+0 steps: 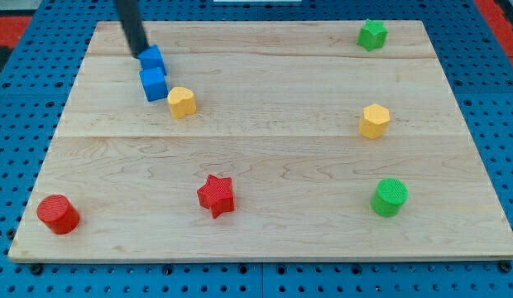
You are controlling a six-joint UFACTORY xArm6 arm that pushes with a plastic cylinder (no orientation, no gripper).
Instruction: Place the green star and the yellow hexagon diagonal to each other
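The green star (372, 34) lies near the board's top right edge. The yellow hexagon (374, 121) lies almost straight below it, at the right middle of the board. My tip (141, 53) is far away at the view's top left, touching the upper left side of a blue block (152, 71). My tip is far to the left of both the green star and the yellow hexagon.
A yellow heart-like block (182, 102) sits just right of the blue block. A red star (216, 195) lies at bottom centre, a red cylinder (58, 213) at bottom left, a green cylinder (390, 197) at bottom right. The wooden board (273, 157) rests on a blue pegboard.
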